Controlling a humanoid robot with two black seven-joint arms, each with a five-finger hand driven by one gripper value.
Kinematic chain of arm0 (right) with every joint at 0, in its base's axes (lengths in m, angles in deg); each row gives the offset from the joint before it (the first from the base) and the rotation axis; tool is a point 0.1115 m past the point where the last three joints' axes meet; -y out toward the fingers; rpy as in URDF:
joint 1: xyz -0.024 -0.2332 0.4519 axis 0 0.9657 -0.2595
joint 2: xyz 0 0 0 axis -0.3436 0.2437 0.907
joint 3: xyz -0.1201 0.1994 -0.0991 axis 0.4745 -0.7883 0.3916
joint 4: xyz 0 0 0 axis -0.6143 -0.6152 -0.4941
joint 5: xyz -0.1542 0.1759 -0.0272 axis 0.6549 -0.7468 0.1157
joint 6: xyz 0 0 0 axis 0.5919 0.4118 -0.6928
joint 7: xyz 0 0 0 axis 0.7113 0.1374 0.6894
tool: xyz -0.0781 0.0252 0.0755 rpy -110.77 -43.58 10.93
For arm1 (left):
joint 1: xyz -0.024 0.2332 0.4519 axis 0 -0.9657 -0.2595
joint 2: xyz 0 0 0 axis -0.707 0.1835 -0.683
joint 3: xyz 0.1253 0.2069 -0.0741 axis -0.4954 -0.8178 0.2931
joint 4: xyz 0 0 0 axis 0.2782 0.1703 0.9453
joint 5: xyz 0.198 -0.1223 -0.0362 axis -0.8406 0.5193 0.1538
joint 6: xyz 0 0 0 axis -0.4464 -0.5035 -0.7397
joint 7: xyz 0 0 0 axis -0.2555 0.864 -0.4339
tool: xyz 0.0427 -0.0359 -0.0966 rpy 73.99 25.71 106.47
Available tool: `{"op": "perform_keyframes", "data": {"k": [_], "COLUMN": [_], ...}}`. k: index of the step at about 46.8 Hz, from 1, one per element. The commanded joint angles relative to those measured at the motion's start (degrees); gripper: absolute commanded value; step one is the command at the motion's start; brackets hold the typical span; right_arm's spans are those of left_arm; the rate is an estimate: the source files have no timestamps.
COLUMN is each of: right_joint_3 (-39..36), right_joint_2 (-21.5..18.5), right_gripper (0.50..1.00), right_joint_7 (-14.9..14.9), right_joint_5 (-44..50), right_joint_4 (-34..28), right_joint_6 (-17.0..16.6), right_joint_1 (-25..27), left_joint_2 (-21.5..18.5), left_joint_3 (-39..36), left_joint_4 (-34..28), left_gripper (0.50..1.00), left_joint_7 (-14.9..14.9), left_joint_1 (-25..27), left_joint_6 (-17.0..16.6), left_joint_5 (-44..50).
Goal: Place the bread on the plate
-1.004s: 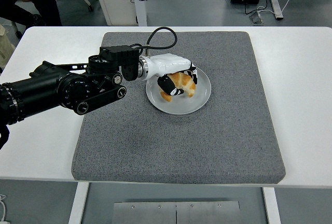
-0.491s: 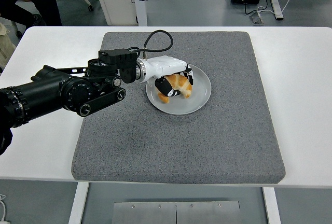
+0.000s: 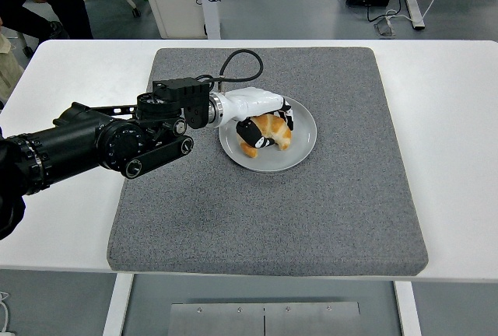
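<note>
The bread, a golden-brown curved roll shaped like a croissant, lies over the middle of the plate with the left hand clasped around it, so delivery appears almost done and only release remains, on the grey mat covering the desk.

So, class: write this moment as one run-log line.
left hand: shut on bread | bread: over plate | plate: on grey mat | right arm: not in view | release: not yet done
</note>
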Motion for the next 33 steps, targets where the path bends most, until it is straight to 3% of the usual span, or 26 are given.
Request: {"op": "perform_keyframes", "data": {"k": [1,24,25,26,27,29,33], "right_joint_3": [-0.05,0.04,-0.05,0.04,0.04,-0.05,-0.05], "right_joint_2": [0.00,0.00,0.00,0.00,0.00,0.00,0.00], "right_gripper": [1.000,1.000,1.000,1.000,1.000,1.000,1.000], "right_joint_7": [0.00,0.00,0.00,0.00,0.08,0.00,0.00], "right_joint_5": [-0.01,-0.01,-0.01,0.07,-0.01,-0.01,-0.01], "right_joint_4": [0.00,0.00,0.00,0.00,0.00,0.00,0.00], "right_joint_6": [0.00,0.00,0.00,0.00,0.00,0.00,0.00], "right_joint_1": [0.00,0.00,0.00,0.00,0.00,0.00,0.00], "left_joint_2": [0.17,0.17,0.17,0.26,0.17,0.26,0.26], "left_joint_3": [0.02,0.02,0.11,0.11,0.19,0.20,0.20], "left_joint_4": [0.01,0.09,0.09,0.01,0.01,-0.08,-0.17], "left_gripper": [0.500,0.500,0.537,0.660,0.735,0.770,0.911], "left_joint_7": [0.04,0.13,0.13,0.13,0.22,0.13,0.13], "left_joint_1": [-0.14,0.12,0.13,0.13,0.21,0.30,0.39], "left_joint_6": [-0.09,-0.27,-0.27,-0.18,-0.18,0.17,0.52], "left_joint_5": [0.00,0.26,0.26,0.35,0.35,0.44,1.93]}}
